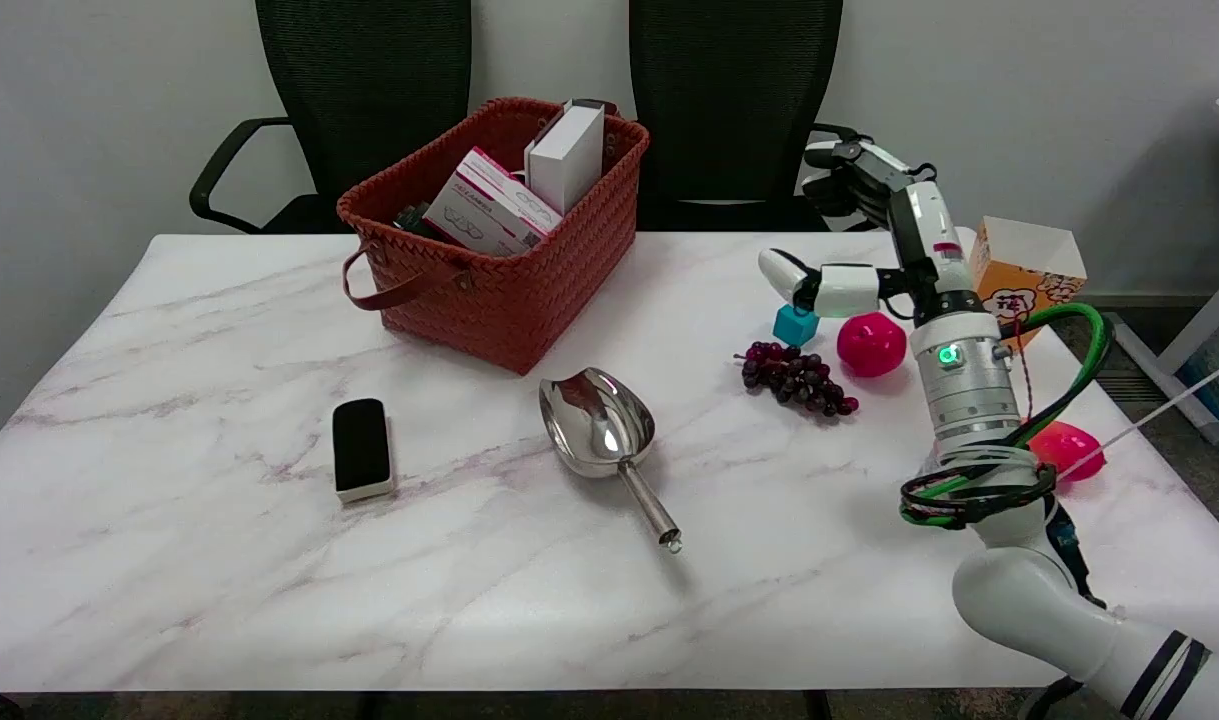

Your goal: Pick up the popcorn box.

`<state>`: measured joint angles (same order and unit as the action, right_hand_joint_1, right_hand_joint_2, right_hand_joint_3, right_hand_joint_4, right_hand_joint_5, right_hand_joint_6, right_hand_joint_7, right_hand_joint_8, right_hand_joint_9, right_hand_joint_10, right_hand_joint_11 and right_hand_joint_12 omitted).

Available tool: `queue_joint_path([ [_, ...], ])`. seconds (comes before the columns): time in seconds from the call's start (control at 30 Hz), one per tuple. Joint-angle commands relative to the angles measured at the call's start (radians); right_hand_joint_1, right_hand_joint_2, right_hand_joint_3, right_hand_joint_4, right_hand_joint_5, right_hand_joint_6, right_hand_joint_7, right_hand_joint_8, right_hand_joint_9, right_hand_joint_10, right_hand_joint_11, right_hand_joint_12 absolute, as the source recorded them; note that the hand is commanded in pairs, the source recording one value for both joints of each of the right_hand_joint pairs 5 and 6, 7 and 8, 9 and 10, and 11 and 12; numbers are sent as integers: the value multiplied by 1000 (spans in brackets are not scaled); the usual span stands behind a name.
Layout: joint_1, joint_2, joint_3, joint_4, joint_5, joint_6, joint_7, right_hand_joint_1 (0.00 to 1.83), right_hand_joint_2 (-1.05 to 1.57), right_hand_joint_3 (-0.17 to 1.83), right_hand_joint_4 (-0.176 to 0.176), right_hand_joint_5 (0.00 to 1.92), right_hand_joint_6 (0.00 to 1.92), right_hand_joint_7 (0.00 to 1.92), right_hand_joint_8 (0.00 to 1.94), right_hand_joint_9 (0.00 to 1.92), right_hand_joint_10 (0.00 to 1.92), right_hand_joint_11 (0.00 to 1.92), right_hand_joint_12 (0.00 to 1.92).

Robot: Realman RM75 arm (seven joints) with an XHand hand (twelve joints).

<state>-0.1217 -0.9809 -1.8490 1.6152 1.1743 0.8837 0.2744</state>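
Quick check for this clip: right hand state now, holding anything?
Right hand: open, fingers spread in the air, holding nothing; the popcorn box stands untouched beside it.

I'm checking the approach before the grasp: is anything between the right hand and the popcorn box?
Nothing visible does. The right hand hangs open just left of the popcorn box; the pink ball and teal cube lie below the hand, off that path.

bright, even overhead light, soft shadows, glare on the scoop (597, 424).
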Motion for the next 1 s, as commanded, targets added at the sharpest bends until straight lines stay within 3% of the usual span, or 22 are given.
queue_joint_path([
  [0.03,-44,16,128,-26,-51,58,113,1088,159,879,0,550,550,674,674,691,691,685,685],
  [0.27,-114,1,340,17,-39,79,87,1086,61,840,0,462,462,593,593,563,563,645,645],
  [0.4,-160,-18,389,-5,-21,161,46,1083,-1,813,0,361,361,547,547,510,510,579,579],
  [0.53,-195,-36,344,2,-25,278,-1,1080,-76,773,0,314,314,560,560,539,539,573,573],
  [0.8,-117,-50,61,-41,47,573,-243,1063,-36,671,0,319,319,597,597,579,579,587,587],
  [1.0,-97,-52,4,-99,103,633,-249,1061,-43,672,0,284,284,605,605,585,585,575,575],
])
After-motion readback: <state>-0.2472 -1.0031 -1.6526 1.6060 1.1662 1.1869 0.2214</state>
